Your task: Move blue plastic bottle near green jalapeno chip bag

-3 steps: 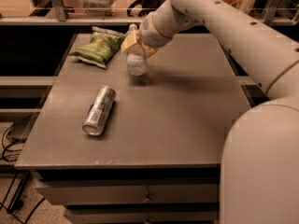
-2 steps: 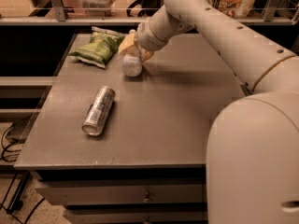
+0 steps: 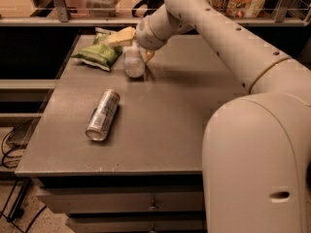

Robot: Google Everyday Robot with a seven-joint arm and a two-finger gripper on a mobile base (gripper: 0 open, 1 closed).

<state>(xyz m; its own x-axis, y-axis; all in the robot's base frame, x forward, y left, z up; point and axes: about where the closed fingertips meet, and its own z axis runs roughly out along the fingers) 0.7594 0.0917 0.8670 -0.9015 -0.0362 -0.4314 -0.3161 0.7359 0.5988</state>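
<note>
At far-left of tabletop (image 3: pixel 170 110), gripper (image 3: pixel 134 47) sits over blue plastic bottle (image 3: pixel 133 66), just beside green jalapeno chip bag (image 3: pixel 97 56). Grip clamped or loose: loose. Placement step looks nearly done. Your next move: lift clear without nudging bottle.

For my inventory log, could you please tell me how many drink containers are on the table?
2: the silver can lies front-left; the blue plastic bottle sits beside the green chip bag, the gripper over it.
</note>
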